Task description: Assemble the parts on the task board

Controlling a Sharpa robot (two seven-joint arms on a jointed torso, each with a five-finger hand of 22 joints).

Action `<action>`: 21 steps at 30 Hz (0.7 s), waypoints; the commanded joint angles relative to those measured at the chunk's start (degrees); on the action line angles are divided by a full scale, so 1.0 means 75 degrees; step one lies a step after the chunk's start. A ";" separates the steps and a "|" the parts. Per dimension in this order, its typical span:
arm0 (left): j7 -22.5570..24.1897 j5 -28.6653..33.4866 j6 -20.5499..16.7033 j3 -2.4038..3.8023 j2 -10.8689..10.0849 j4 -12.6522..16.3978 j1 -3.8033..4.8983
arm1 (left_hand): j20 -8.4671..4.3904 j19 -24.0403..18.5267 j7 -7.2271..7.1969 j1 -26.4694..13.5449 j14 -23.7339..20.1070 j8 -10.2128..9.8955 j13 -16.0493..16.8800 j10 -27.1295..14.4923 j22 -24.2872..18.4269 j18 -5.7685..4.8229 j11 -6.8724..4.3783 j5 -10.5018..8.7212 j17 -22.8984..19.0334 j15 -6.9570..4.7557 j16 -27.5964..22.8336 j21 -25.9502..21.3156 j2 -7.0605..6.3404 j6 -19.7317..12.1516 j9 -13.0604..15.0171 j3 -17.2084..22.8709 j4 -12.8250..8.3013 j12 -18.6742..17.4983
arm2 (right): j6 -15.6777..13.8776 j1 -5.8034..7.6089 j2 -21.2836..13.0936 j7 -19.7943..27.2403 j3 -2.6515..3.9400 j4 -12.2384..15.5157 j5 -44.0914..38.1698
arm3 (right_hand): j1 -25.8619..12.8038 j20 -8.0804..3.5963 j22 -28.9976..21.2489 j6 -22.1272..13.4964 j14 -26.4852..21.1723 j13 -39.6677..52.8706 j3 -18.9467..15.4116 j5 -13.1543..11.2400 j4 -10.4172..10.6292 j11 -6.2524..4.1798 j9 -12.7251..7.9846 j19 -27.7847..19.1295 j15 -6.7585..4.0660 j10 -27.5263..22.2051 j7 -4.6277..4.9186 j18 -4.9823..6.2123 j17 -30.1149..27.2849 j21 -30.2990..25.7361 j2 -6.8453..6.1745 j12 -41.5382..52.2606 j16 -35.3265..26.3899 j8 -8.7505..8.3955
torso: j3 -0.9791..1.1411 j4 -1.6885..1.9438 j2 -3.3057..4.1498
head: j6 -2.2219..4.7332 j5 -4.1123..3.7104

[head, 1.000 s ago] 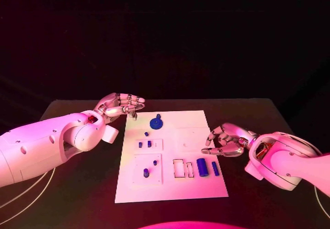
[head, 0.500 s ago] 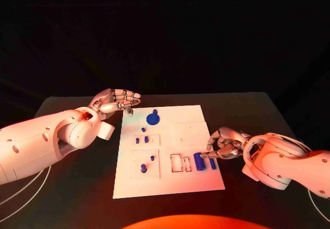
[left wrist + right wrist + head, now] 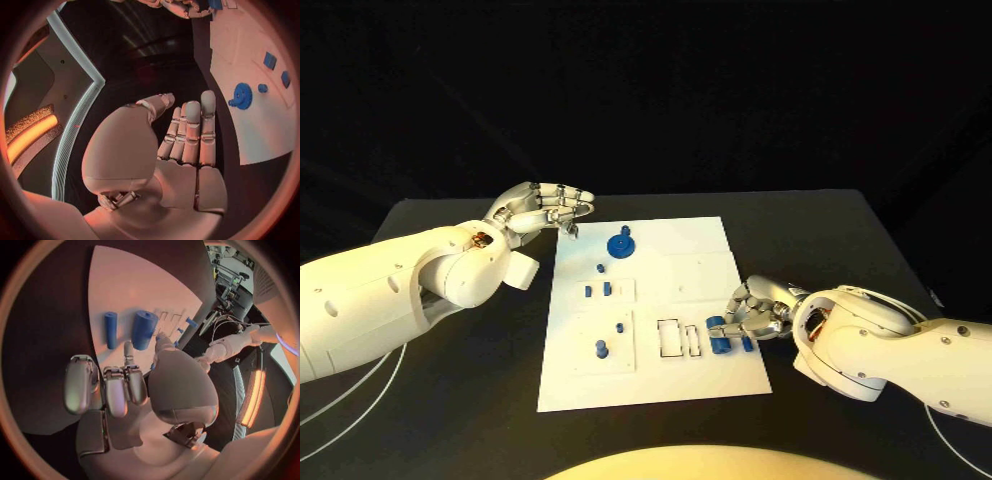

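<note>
- My right hand (image 3: 759,312) hovers at the larger blue cylinder (image 3: 720,336), fingers (image 3: 128,382) curled, gripping nothing; I should close squarely around it.
- My left hand (image 3: 538,210) stays curled, empty, beside the white task board (image 3: 697,385).

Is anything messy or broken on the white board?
Nothing stands out. The task board lies flat and the blue parts look whole: the gear near its far end, the two cylinders lying side by side by the right robot hand. Nothing looks spilled or cracked.
</note>
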 commanded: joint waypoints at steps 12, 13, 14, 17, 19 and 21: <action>0.0042 0.0036 0.0093 0.0005 -0.0005 0.0014 0.0003 | 0.0071 0.0008 0.0184 -0.0088 -0.0043 0.0059 0.0006 -0.0055 -0.0012 0.0058 -0.0003 0.0054 -0.0011 0.0004 0.0037 -0.0055 -0.0029 -0.0049 -0.0009 0.0018 0.0058 0.0057 | 0.0834 -0.0123 0.0224 -0.0382 -0.0002 -0.0075 -0.0329 | -0.0187 -0.0082 0.0988 0.0265 0.0629 0.1007 -0.0205 0.0045 0.0002 -0.0142 0.0118 0.0067 -0.0105 0.0089 -0.0085 -0.0138 0.1099 -0.0030 0.0016 -0.0065 0.0027 0.0230 | -0.0002 -0.0004 0.0003 | -0.0040 -0.0007; 0.0039 0.0036 0.0095 0.0005 -0.0006 0.0014 0.0003 | 0.0071 0.0008 0.0184 -0.0088 -0.0043 0.0059 0.0006 -0.0055 -0.0012 0.0058 -0.0003 0.0054 -0.0011 0.0004 0.0037 -0.0055 -0.0029 -0.0049 -0.0009 0.0018 0.0058 0.0057 | 0.0868 -0.0135 0.0238 -0.0404 -0.0003 -0.0086 -0.0344 | -0.0181 -0.0084 0.0991 0.0271 0.0629 0.1009 -0.0205 0.0046 0.0001 -0.0146 0.0122 0.0069 -0.0107 0.0091 -0.0088 -0.0139 0.1100 -0.0025 0.0018 -0.0063 0.0027 0.0236 | -0.0002 -0.0002 0.0002 | -0.0042 -0.0006; 0.0037 0.0036 0.0096 0.0005 -0.0008 0.0014 0.0003 | 0.0071 0.0008 0.0184 -0.0088 -0.0043 0.0059 0.0006 -0.0055 -0.0012 0.0058 -0.0003 0.0054 -0.0011 0.0004 0.0037 -0.0055 -0.0029 -0.0049 -0.0009 0.0018 0.0058 0.0057 | 0.0896 -0.0144 0.0249 -0.0428 -0.0003 -0.0095 -0.0363 | -0.0169 -0.0087 0.0992 0.0279 0.0630 0.1010 -0.0204 0.0046 -0.0001 -0.0149 0.0127 0.0070 -0.0111 0.0092 -0.0093 -0.0139 0.1106 -0.0025 0.0021 -0.0064 0.0028 0.0244 | -0.0003 -0.0001 0.0002 | -0.0044 -0.0006; 0.0033 0.0036 0.0097 0.0005 -0.0011 0.0013 0.0003 | 0.0071 0.0008 0.0184 -0.0088 -0.0043 0.0059 0.0006 -0.0055 -0.0012 0.0058 -0.0003 0.0054 -0.0011 0.0004 0.0037 -0.0055 -0.0029 -0.0049 -0.0009 0.0018 0.0058 0.0057 | 0.0896 -0.0163 0.0266 -0.0492 -0.0003 -0.0116 -0.0410 | 0.0039 -0.0121 0.0998 0.0329 0.0632 0.1024 -0.0166 0.0035 -0.0018 -0.0190 0.0178 0.0070 -0.0148 0.0109 -0.0135 -0.0139 0.1118 -0.0035 0.0114 -0.0066 0.0030 0.0311 | -0.0004 0.0006 -0.0003 | -0.0044 -0.0005; 0.0032 0.0036 0.0099 0.0005 -0.0012 0.0012 0.0003 | 0.0072 0.0007 0.0184 -0.0094 -0.0045 0.0062 0.0005 -0.0062 -0.0015 0.0058 -0.0002 0.0055 -0.0012 0.0005 0.0039 -0.0059 -0.0031 -0.0055 -0.0010 0.0018 0.0063 0.0060 | 0.0805 -0.0170 0.0274 -0.0522 -0.0003 -0.0125 -0.0427 | 0.0208 -0.0141 0.1006 0.0340 0.0635 0.1039 -0.0135 0.0023 -0.0029 -0.0210 0.0207 0.0074 -0.0167 0.0124 -0.0155 -0.0140 0.1135 -0.0037 0.0226 -0.0062 0.0033 0.0340 | -0.0005 0.0002 -0.0006 | -0.0046 -0.0005; 0.0030 0.0036 0.0101 0.0005 -0.0013 0.0011 0.0003 | 0.0072 0.0007 0.0184 -0.0094 -0.0045 0.0062 0.0005 -0.0062 -0.0015 0.0058 -0.0002 0.0055 -0.0012 0.0005 0.0039 -0.0059 -0.0031 -0.0055 -0.0010 0.0018 0.0063 0.0060 | 0.0688 -0.0173 0.0279 -0.0536 -0.0003 -0.0129 -0.0429 | 0.0352 -0.0158 0.1019 0.0370 0.0639 0.1062 -0.0107 0.0016 -0.0039 -0.0230 0.0231 0.0083 -0.0184 0.0146 -0.0177 -0.0144 0.1151 -0.0024 0.0349 -0.0048 0.0037 0.0370 | -0.0005 0.0002 -0.0005 | -0.0048 -0.0005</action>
